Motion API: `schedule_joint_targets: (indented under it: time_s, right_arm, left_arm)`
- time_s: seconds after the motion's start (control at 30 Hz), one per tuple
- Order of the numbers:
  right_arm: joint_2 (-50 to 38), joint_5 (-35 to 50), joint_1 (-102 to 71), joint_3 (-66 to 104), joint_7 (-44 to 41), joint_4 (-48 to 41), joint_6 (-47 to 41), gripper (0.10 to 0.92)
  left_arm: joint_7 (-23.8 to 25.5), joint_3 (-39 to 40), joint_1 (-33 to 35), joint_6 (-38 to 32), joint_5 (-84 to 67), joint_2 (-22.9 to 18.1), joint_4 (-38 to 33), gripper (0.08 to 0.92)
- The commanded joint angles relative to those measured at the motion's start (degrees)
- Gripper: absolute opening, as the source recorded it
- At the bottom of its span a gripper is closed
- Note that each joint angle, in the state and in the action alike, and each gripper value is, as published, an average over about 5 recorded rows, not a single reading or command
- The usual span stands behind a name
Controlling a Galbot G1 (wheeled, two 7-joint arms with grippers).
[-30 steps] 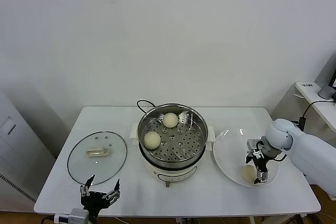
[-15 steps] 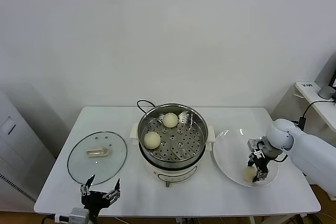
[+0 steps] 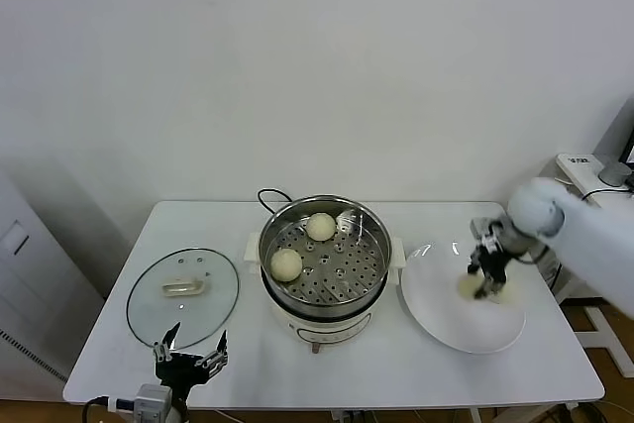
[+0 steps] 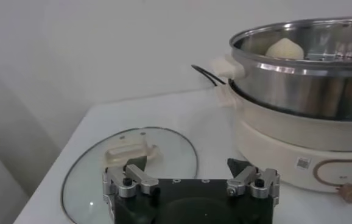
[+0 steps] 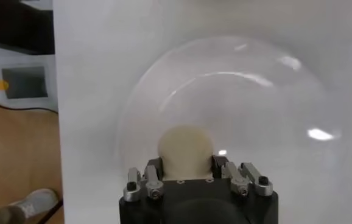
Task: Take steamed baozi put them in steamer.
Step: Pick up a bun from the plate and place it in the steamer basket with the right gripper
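Cream-white dough is what the right gripper (image 3: 485, 284) holds: its fingers are closed on one steamed baozi (image 5: 185, 151), one finger on each side of the bun. In the head view this bun (image 3: 474, 286) is above the white plate (image 3: 436, 316), over its far right part, and in the right wrist view the plate (image 5: 267, 103) is seen under the bun, with its glossy surface bare around it. The bun no longer touches the plate and is already well above it.

The steamer (image 3: 374, 228), a shiny steel pot on a white base, stands in the middle of the white bench (image 3: 515, 369), just left of the plate. Two other baozi lie on its perforated floor: one at the far side (image 3: 320, 226) and one at the near left side (image 3: 286, 264). They are apart from each other. In the left wrist view the top of one bun (image 4: 284, 49) shows over the steel rim of the steamer (image 4: 310, 85). A black cord (image 3: 269, 195) comes out behind the pot.

The round glass lid (image 3: 149, 309) with a white handle lies flat on the bench, left of the steamer and not touching it.

The left gripper (image 3: 188, 364) is at the near edge of the bench, in front of the lid, with its fingers spread wide and nothing between them. In its own wrist view the lid (image 4: 182, 152) is just beyond the fingers (image 4: 129, 178).
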Motion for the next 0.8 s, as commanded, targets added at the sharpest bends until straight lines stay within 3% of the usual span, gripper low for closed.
schedule_joint_targets:
  time_s: [0.03, 0.1, 0.23, 0.3, 0.47, 0.6, 0.8]
  right_arm:
    - [15.45, 18.83, 33.33, -22.89, -2.19, -8.05, 1.36, 0.497]
    - [20.22, 23.74, 34.02, -23.76, -3.41, -12.36, 7.71, 0.499]
    - [29.46, 34.82, 34.32, -28.72, -5.53, -21.33, 31.82, 0.500]
    - [31.37, 35.25, 34.14, -30.16, -5.06, -20.35, 38.31, 0.501]
    - [31.14, 25.88, 31.36, -27.91, -2.64, -8.24, 46.07, 0.501]
    - [30.86, 12.28, 28.60, -26.13, 0.51, 1.19, 52.99, 0.501]
    - [32.68, -4.40, 23.67, -23.86, 5.18, 7.33, 61.52, 0.501]
  left_arm:
    - [-1.18, 0.13, -0.93, -0.34, 1.75, -2.14, -0.11, 0.823]
    - [-1.45, 0.20, -0.89, -0.48, 1.93, -2.25, -0.38, 0.823]
    - [-1.63, 0.19, -0.38, -0.64, 2.24, -2.41, -1.11, 0.823]
    - [-1.65, 0.14, -0.06, -0.66, 2.24, -2.52, -1.41, 0.823]
    - [-1.81, 0.36, 0.11, -0.73, 2.24, -2.81, -1.43, 0.823]
    - [-1.83, 0.82, -0.22, -0.74, 2.32, -2.81, -1.28, 0.823]
    - [-1.84, 1.11, -0.38, -0.82, 2.13, -2.81, -1.50, 0.823]
